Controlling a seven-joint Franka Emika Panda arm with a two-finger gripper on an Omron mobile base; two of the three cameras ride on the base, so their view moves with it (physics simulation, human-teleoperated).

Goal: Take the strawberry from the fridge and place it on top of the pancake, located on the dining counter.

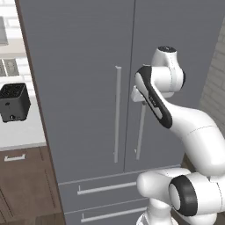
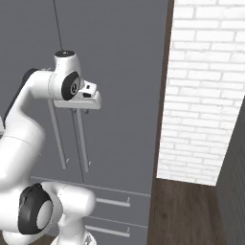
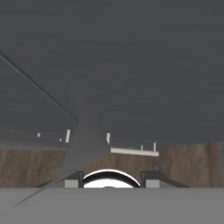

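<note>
My claw [image 2: 80,111] is in front of the right-hand door handle [image 2: 82,141] of the fridge [image 1: 88,66], well below its upper end; in the left base view my hand covers the top of that handle [image 1: 140,132], which runs down below it; from the right base view my two fingers are in front of the bar; the pads do not press the bar; the jaws stand open, wider than the handle, with nothing between them. Both fridge doors are shut, with the seam between them running just left of my handle; the left-hand door handle [image 1: 117,114] hangs free beside that seam. Below the doors, the two drawers [image 1: 101,189] are closed, each with its horizontal bar. In my hand view the grey door face looms close, a drawer bar [image 3: 133,151] showing below it over brown wood floor. Left of the fridge a dark toaster [image 1: 14,102] stands on a pale counter [image 1: 22,132]; right of the fridge rises a white brick wall [image 2: 206,91].
</note>
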